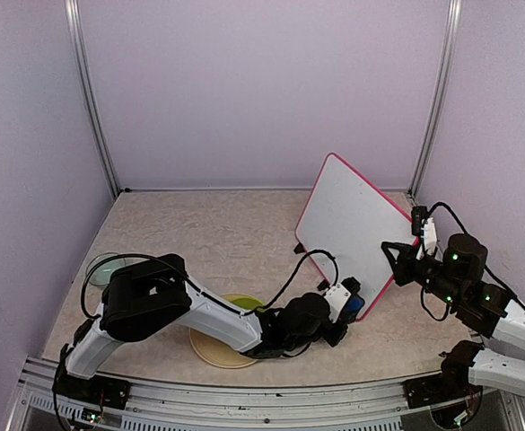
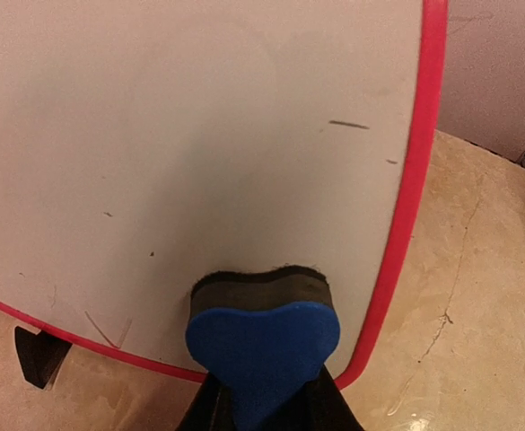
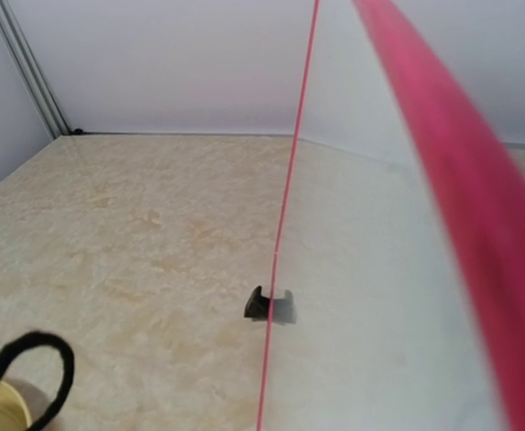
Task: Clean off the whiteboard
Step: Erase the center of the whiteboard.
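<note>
Seen from above, the whiteboard [image 1: 347, 224] stands on the right half of a beige marbled table [image 1: 208, 224]. It leans back, its white face turned toward the left arm. A rounded pink-red frame runs around it. The lower edge rests on the table, with two small black feet [image 2: 36, 355] poking out beneath it.

The left arm stretches low across the table from the near left. The left gripper [image 1: 345, 307] is clamped tight on a blue heart-shaped eraser [image 2: 262, 350]. The eraser's black felt side presses flat on the board face, just inside the frame's lower near corner. That leaves little margin to the frame below and to the right, and a broad white field above and to the left. The face is almost blank, with a short dark dash [image 2: 349, 124] near the right frame edge and a few faint specks.

The right gripper [image 1: 395, 258] comes in from the right, its fingers nearly closed and pinching the frame on the board's near side edge.

A yellow plate [image 1: 210, 352] lies under the left arm's forearm, near the front edge. A pale green round dish [image 1: 103, 267] sits by the left wall. Bare table spreads left of the board and behind it to the back wall. On the right, the side wall stands close behind the board and the right arm.
</note>
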Controlling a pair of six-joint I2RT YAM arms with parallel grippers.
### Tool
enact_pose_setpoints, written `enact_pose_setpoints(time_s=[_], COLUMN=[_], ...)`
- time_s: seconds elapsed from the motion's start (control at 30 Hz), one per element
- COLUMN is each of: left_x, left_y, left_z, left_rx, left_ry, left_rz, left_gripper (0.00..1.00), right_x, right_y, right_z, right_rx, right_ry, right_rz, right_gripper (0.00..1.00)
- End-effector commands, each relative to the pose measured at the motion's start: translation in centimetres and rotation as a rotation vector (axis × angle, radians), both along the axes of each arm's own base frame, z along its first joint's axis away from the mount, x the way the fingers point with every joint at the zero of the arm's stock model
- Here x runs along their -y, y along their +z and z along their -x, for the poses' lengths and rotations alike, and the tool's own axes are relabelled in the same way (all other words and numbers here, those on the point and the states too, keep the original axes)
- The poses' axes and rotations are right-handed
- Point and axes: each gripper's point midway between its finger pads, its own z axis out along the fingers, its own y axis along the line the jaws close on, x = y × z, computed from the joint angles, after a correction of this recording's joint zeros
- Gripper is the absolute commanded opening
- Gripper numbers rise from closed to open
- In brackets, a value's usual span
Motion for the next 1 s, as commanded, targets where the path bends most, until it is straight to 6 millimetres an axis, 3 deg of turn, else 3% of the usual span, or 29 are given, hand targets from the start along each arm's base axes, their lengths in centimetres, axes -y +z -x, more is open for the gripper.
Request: enact_pose_setpoints(time_s=[0.0,0.17,0.3,0.47,0.7,0.83,0.97], left_x=[-2.8,-5.7,-6.1,-5.3,-5.5,-5.7,-5.3], left_y=[0.5,0.9,1.5,2.3,6.2,7.8,7.4], left_z=[-7.0,-11.4,-12.7,-12.3,-9.0,-8.4,-8.8], left_rx=[-0.047,-0.041,-0.029,-0.018,0.029,0.044,0.038], left_ry=[0.175,0.282,0.293,0.255,0.146,0.127,0.131], left_rz=[-0.02,-0.035,-0.03,0.0,0.125,0.165,0.144], left_gripper=[0.0,0.0,0.01,0.0,0.0,0.0,0.01], right_x=[-1.8,-1.9,-2.1,-2.1,-2.1,-2.1,-2.1], right_y=[1.9,2.0,1.9,1.9,1.6,1.6,1.6], right_z=[0.9,0.9,0.7,0.6,0.6,0.5,0.5], right_rx=[-0.002,-0.003,-0.006,-0.008,-0.014,-0.013,-0.014], right_ry=[0.093,0.098,0.102,0.101,0.097,0.098,0.099], right_rz=[-0.148,-0.156,-0.155,-0.149,-0.138,-0.137,-0.137], right_gripper=[0.0,0.0,0.0,0.0,0.0,0.0,0.0])
